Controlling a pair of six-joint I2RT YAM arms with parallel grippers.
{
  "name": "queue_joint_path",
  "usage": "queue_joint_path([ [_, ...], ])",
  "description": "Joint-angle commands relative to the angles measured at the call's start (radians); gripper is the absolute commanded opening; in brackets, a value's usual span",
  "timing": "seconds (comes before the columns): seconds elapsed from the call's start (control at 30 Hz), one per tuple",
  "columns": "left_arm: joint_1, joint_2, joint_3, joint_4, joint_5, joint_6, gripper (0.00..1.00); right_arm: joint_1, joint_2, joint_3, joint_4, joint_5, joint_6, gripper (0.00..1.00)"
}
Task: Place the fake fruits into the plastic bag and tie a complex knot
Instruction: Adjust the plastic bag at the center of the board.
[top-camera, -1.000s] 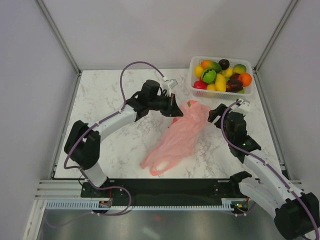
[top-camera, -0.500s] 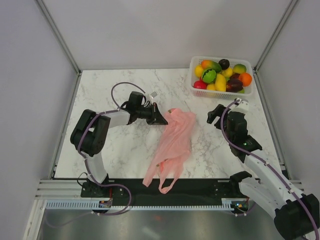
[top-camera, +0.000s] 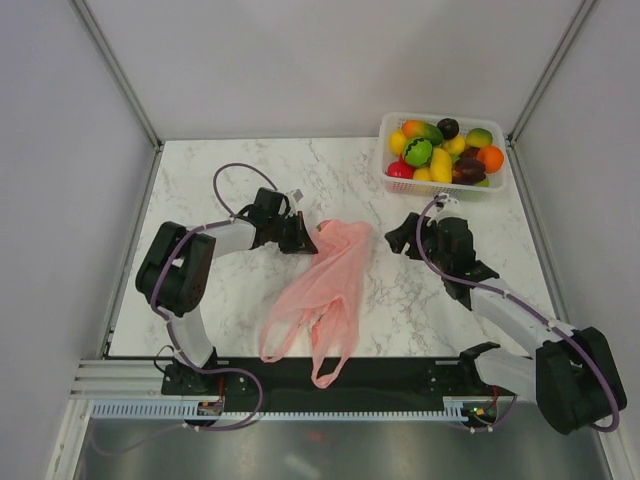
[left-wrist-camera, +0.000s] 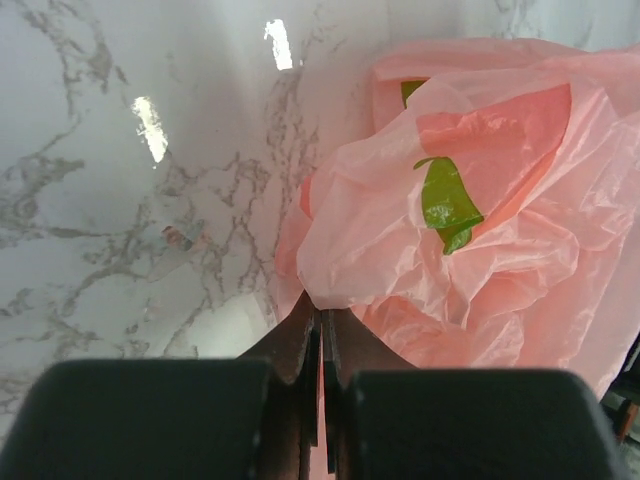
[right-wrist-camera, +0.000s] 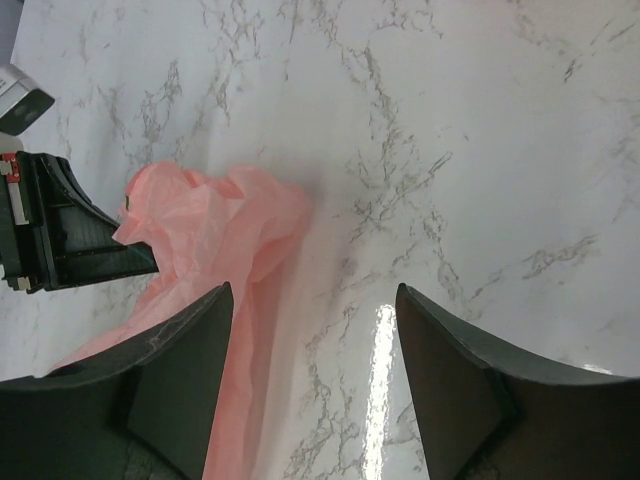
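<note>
left gripper (top-camera: 308, 240) clamped on far end of thin translucent pink plastic bag (top-camera: 330, 275) mid-table, probably anchoring it for loading; right gripper (top-camera: 393, 233) jaws apart just right, glossy fake fruits (top-camera: 445, 150) in far-right white lattice basket (top-camera: 440, 116).

We see bright, even light from overhead. The glossy counter (left-wrist-camera: 100, 200) throws white glare patches in both wrist views, shadows are faint and soft, and our own jaws sit dark and blurred up close.

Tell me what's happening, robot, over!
Left gripper shut on thin pink plastic bag. Right gripper open, empty, beside it. Glossy plastic fruits in white lattice basket; green print on bag. Nothing blocking.
</note>
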Motion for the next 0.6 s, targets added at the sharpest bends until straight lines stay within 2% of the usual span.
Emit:
queue_joint_path([
  [0.0, 0.007, -0.045, 0.014, -0.042, -0.085, 0.070, 0.02, -0.003, 0.065, -0.026, 0.152, -0.096, 0.030, 0.74],
  [0.03, 0.007, -0.045, 0.017, -0.048, -0.095, 0.076, 0.02, -0.003, 0.079, -0.026, 0.165, -0.098, 0.030, 0.69],
  [0.13, 0.007, -0.038, 0.023, -0.068, -0.121, 0.095, 0.02, 0.017, 0.141, -0.016, 0.179, -0.092, 0.019, 0.69],
  [0.2, 0.005, -0.035, 0.020, -0.070, -0.125, 0.098, 0.02, 0.060, 0.181, 0.007, 0.181, -0.060, 0.008, 0.71],
  [0.23, 0.007, -0.035, 0.018, -0.070, -0.125, 0.100, 0.02, 0.077, 0.193, 0.015, 0.189, -0.050, 0.010, 0.76],
  [0.33, 0.007, -0.041, 0.014, -0.073, -0.130, 0.110, 0.02, 0.135, 0.248, 0.055, 0.189, -0.015, 0.019, 0.82],
  [0.57, 0.007, -0.045, 0.006, -0.084, -0.142, 0.129, 0.02, 0.254, 0.420, 0.204, 0.095, 0.215, 0.036, 0.79],
])
